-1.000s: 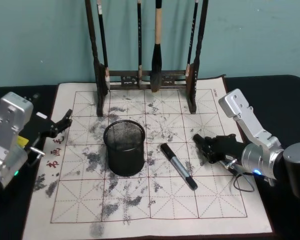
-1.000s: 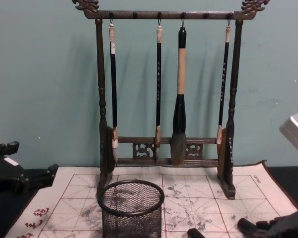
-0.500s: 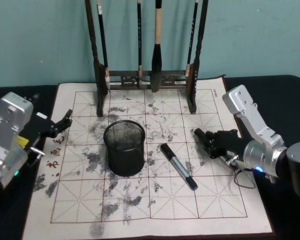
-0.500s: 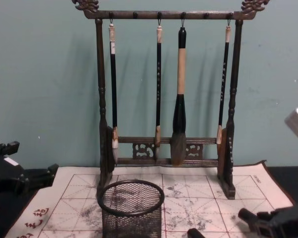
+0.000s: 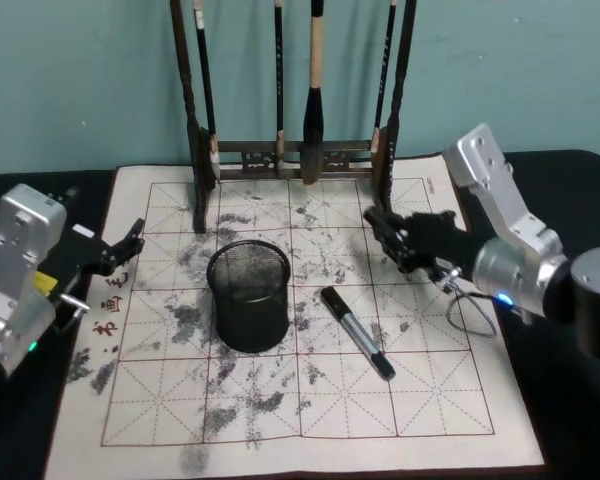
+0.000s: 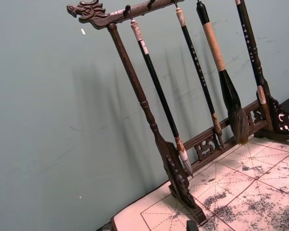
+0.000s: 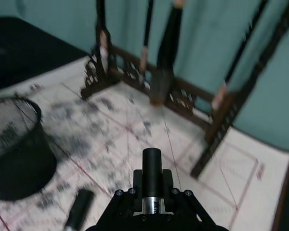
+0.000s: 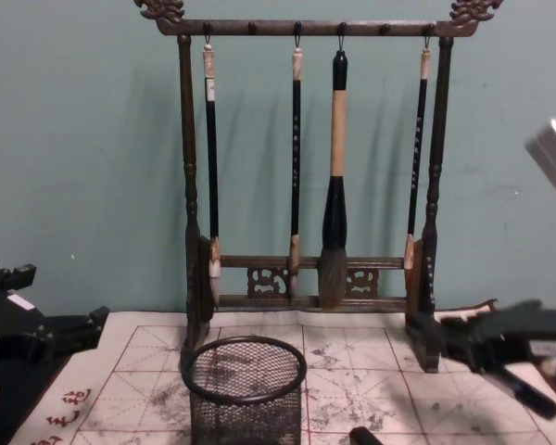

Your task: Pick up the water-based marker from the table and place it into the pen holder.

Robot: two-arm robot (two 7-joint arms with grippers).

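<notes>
Left gripper (image 5: pixel 130 243) is parked at the mat's 9 o'clock edge, idle; cannot tell its state. Pen holder (image 5: pixel 248 318) stands upright mid-mat. Marker (image 5: pixel 357 333) lies flat on the practice mat (image 5: pixel 310 420), near the holder at its 4 o'clock, barrel running 11-to-5. Right gripper (image 5: pixel 384 238) hovers at the marker's 1 o'clock, closed, holding a second marker. Step looks like the carry to the pen holder. Do it well: keep hold of the gripped marker and bring it over the holder's opening, staying clear of the brush rack (image 5: pixel 385 150) at 12.
</notes>
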